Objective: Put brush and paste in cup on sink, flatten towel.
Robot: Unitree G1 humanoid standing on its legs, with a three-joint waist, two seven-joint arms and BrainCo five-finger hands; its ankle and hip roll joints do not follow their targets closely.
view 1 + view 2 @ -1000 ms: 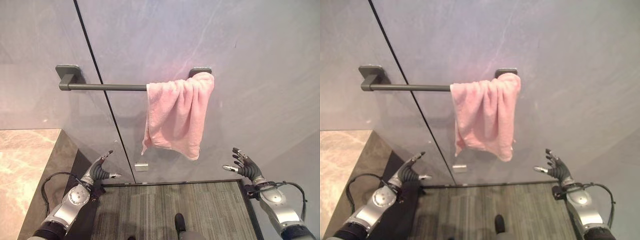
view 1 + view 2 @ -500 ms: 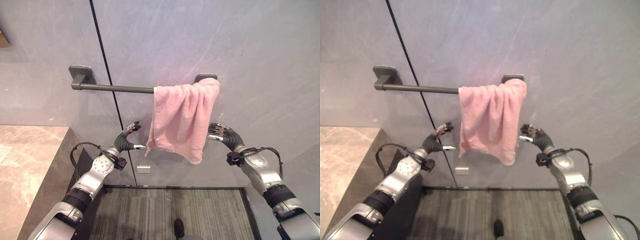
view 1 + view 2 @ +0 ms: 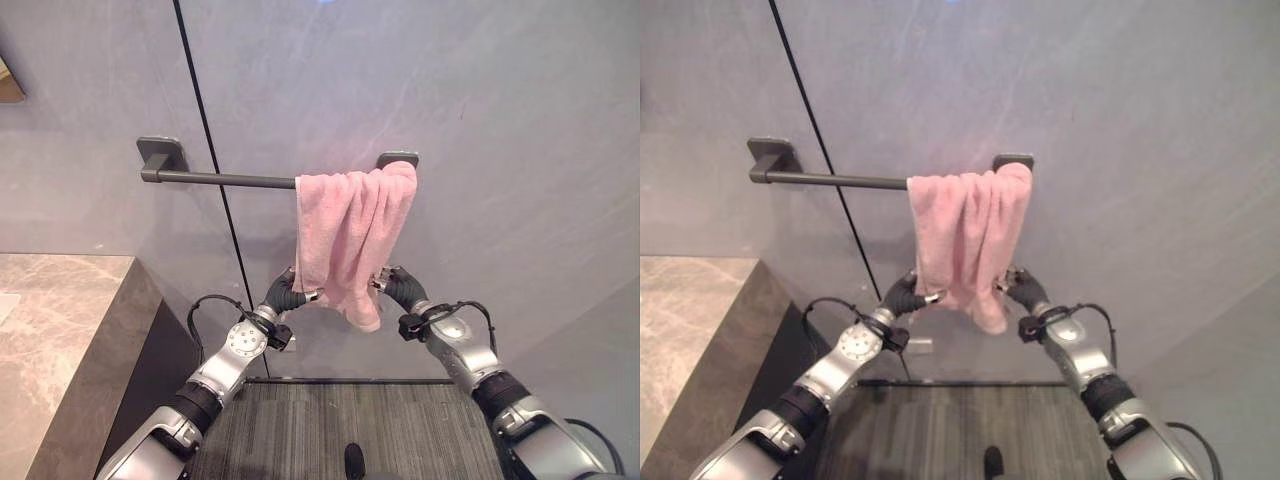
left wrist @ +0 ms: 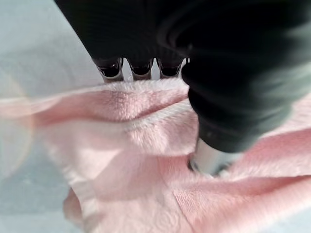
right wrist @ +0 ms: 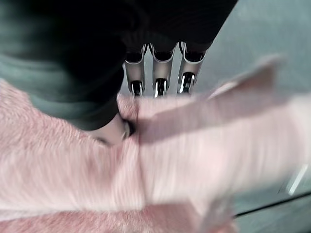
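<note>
Left hand [image 3: 285, 294], right hand [image 3: 397, 287] pinching bunched pink towel [image 3: 350, 235], on rail [image 3: 222, 180]

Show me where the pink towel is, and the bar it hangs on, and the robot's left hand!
pink towel [image 3: 350, 225], left eye view, middle of the hanging cloth.
bar [image 3: 225, 180], left eye view, bare stretch of rod.
left hand [image 3: 285, 293], left eye view, dark cover by the towel's edge.
</note>
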